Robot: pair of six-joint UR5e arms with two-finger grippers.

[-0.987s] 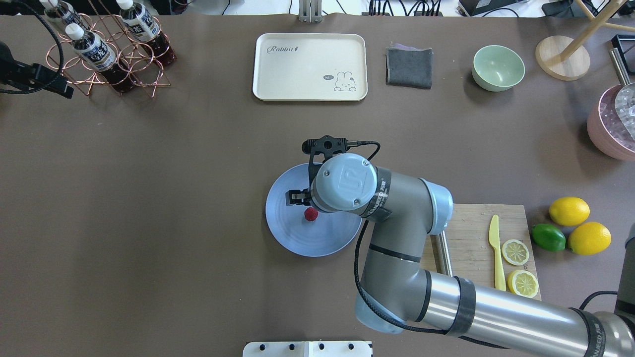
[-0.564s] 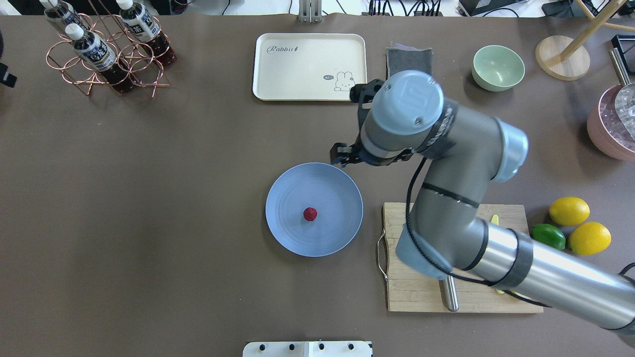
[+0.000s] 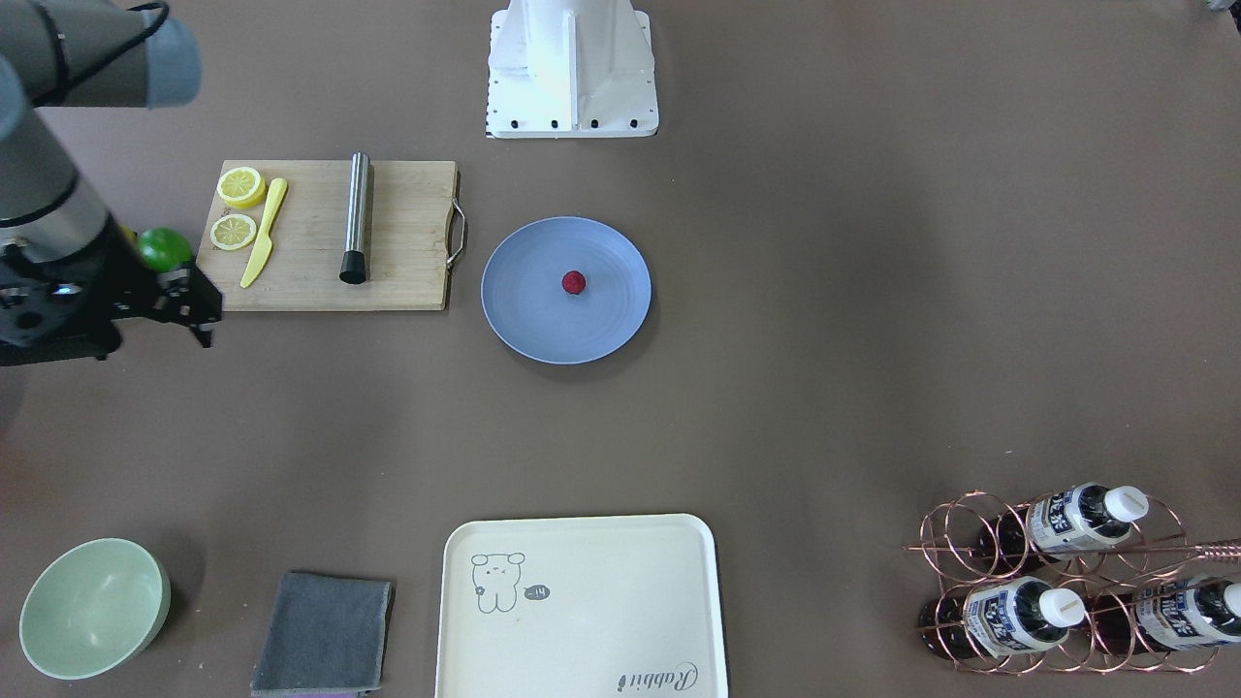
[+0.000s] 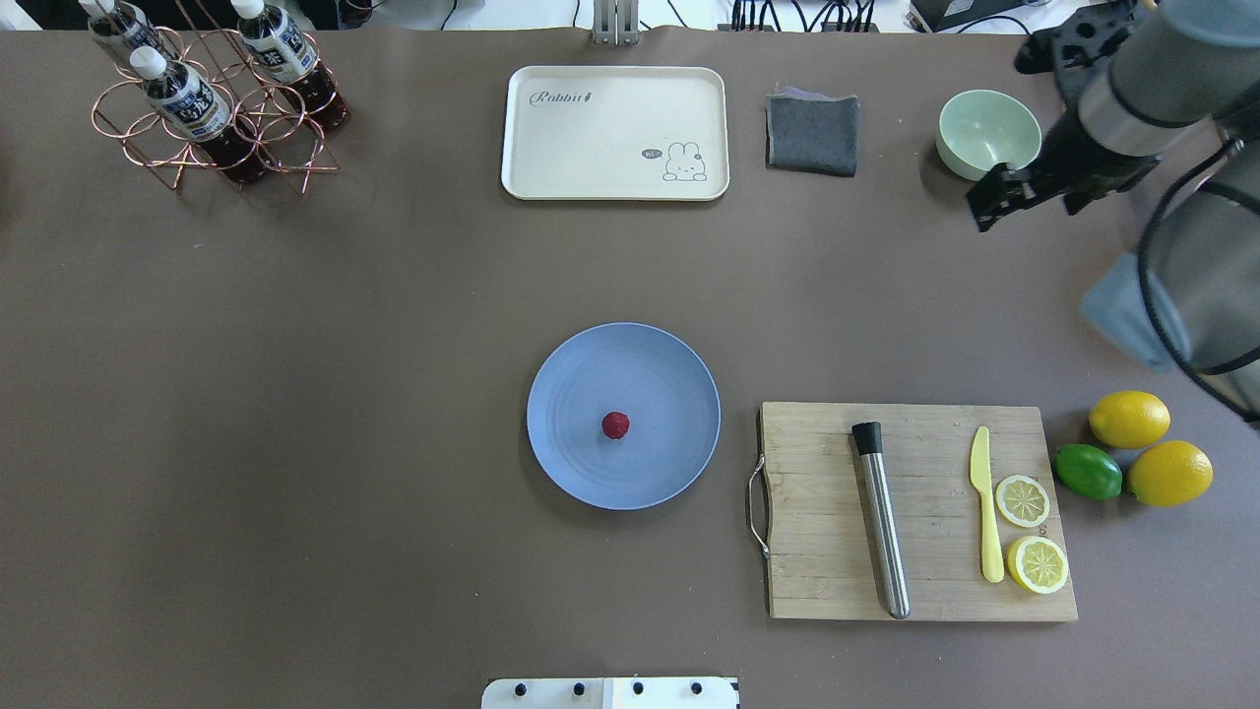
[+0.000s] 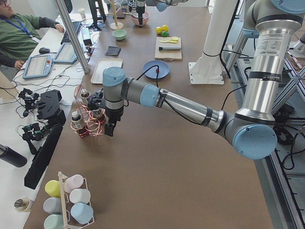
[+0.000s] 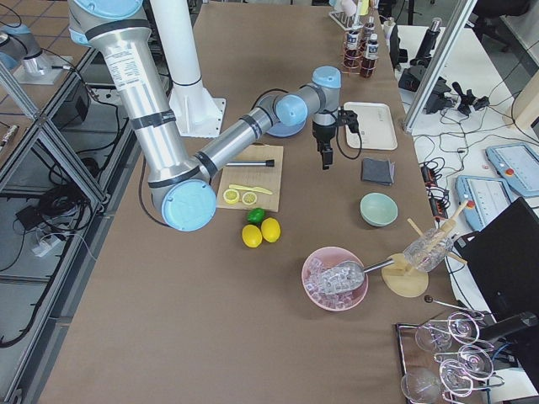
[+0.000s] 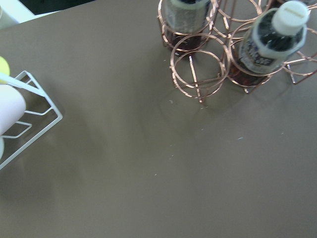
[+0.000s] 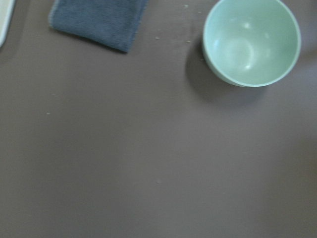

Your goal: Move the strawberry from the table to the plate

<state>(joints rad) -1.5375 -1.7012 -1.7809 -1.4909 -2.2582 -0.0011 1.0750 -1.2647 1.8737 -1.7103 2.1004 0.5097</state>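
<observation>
Overhead, upper right, I can't judge the gap between the fingers of the right gripper (image 4: 987, 202); its arm (image 4: 1196, 266) runs off frame. The left gripper (image 5: 110, 130) is out of view there. At the front view's left, the arm half hides the lime (image 3: 168, 248).

Matte table (image 4: 295, 394), wooden cutting board (image 4: 817, 512), bumpy strawberry (image 4: 616, 425).

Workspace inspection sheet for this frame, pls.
Surface: table brown, flat, no spills seen.
Job's things: strawberry lies on plate, near its middle.
Clutter: cutting board with steel bar, knife, lemon slices; tray; cloth; bowl; bottle rack.
Grippers: right gripper by the bowl, clear of the plate, jaws unclear; left gripper beside the bottle rack, jaws unclear.
Cables: black cable loops behind the right gripper.
Surroundings: person seated at a desk beside the table.
</observation>
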